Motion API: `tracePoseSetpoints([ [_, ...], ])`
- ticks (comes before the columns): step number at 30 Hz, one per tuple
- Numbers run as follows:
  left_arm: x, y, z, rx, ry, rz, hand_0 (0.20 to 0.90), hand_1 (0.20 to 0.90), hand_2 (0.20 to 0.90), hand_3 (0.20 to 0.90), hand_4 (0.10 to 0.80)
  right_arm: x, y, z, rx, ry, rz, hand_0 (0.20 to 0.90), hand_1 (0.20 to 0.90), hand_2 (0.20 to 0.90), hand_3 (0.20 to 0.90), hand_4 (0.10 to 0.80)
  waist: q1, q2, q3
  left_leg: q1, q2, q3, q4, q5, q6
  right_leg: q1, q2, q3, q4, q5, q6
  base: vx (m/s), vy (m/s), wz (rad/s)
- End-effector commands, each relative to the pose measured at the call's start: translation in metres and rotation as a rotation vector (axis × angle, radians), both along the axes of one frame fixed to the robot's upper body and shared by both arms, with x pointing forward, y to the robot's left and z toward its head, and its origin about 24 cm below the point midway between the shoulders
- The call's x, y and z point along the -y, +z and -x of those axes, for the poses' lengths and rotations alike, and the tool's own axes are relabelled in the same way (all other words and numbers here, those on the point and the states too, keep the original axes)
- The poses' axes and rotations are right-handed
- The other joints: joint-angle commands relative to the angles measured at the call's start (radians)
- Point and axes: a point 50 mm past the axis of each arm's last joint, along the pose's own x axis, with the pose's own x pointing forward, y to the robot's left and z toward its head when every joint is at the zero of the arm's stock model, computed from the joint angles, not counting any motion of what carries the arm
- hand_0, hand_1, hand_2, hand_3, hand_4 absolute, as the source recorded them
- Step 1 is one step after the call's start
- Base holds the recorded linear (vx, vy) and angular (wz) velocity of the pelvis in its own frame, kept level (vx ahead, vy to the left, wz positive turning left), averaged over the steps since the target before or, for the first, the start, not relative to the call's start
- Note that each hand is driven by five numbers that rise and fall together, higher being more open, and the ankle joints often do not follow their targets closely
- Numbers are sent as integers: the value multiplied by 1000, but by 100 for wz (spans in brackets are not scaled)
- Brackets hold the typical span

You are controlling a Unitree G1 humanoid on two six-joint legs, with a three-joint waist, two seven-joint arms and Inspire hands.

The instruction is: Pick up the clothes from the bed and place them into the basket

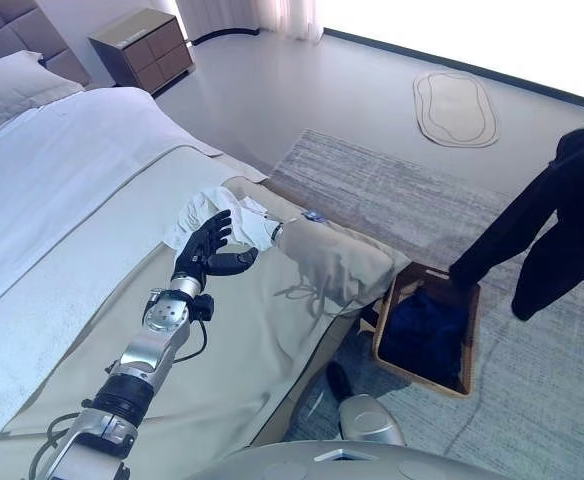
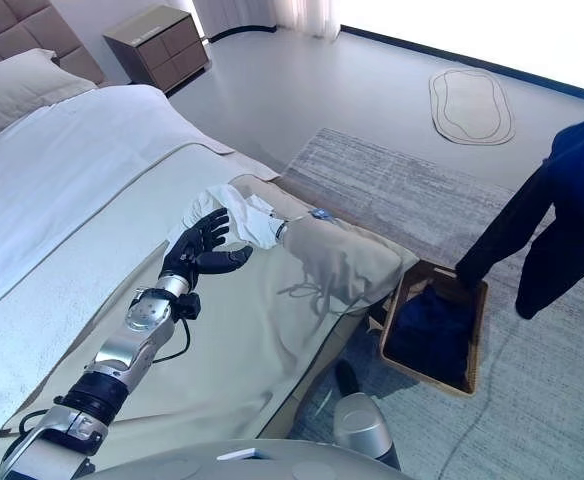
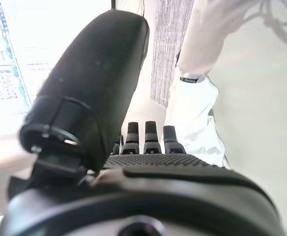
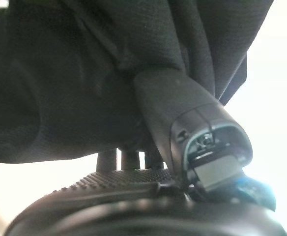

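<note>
Three garments left to count: one white top (image 1: 234,222) and one beige garment mid-frame on the bed (image 1: 62,190), left hand (image 1: 204,250) spread open beside them. Right hand (image 4: 148,128) clamps one dark garment (image 1: 562,215) at right, above the basket (image 1: 427,330).

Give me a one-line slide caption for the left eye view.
Left hand open over the white garment on the bed; a dark garment hangs above the basket.
</note>
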Motion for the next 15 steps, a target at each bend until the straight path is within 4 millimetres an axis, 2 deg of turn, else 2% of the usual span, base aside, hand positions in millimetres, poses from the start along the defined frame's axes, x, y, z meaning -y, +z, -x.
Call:
tracePoseSetpoints([
  [1,-8,12,-5,72,-11,-60,900,900,900,900,800,-7,33,7,178,28,132,300,300,300,200,100,-9,-52,-146,-58,-19,-35,95,-106,34,26,30,-32,37,-78,31,-10,-3,-9],
  [4,-7,14,-9,73,-9,-63,900,900,900,900,800,-9,4,4,133,40,76,300,300,300,200,100,-20,-47,-133,-61,-20,-26,104,-112,40,14,31,-23,46,-74,33,-12,-1,-6],
  [6,-6,14,-10,72,-8,-62,900,900,900,900,800,-9,-6,4,107,44,58,300,300,300,200,100,-23,-45,-130,-62,-21,-22,109,-115,43,9,30,-20,48,-72,34,-4,-4,-11],
  [15,4,15,-10,80,-21,-60,900,900,900,900,800,-5,-79,8,-59,20,-87,300,300,300,200,100,-36,-34,-100,-72,-16,8,159,-149,58,-12,25,-1,50,-56,38,6,-28,-7],
])
